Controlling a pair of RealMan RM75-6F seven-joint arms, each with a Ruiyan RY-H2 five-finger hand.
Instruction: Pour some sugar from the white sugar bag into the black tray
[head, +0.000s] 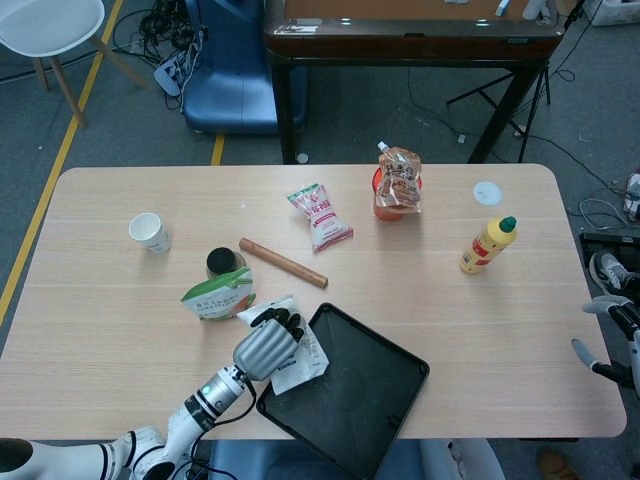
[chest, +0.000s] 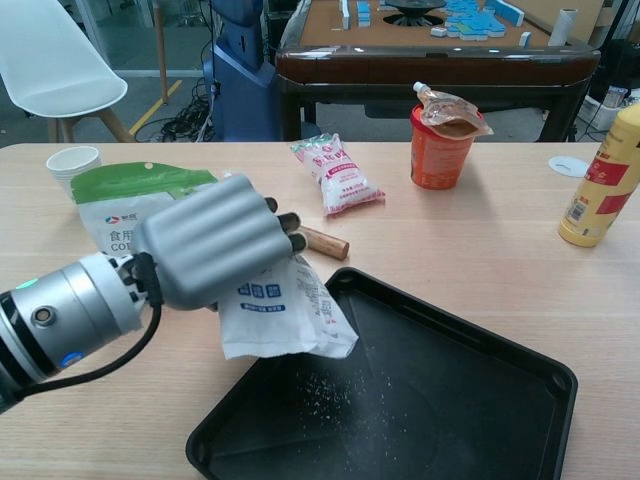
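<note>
My left hand (head: 264, 346) (chest: 214, 241) grips the white sugar bag (head: 300, 352) (chest: 286, 315) and holds it tilted, its lower end hanging over the left edge of the black tray (head: 370, 394) (chest: 470, 410). White sugar grains lie scattered on the tray floor below the bag in the chest view. The tray sits at the table's front edge, turned at an angle. My right hand (head: 612, 340) shows only in the head view, off the table's right edge, with its fingers apart and nothing in it.
A green and white starch bag (head: 219, 296) (chest: 125, 205) and a wooden rolling pin (head: 283, 262) (chest: 322, 241) lie just behind my left hand. Farther back stand a paper cup (head: 149, 232), a pink snack packet (head: 320, 216), a red cup with a pouch (head: 397, 186) and a yellow bottle (head: 487, 244).
</note>
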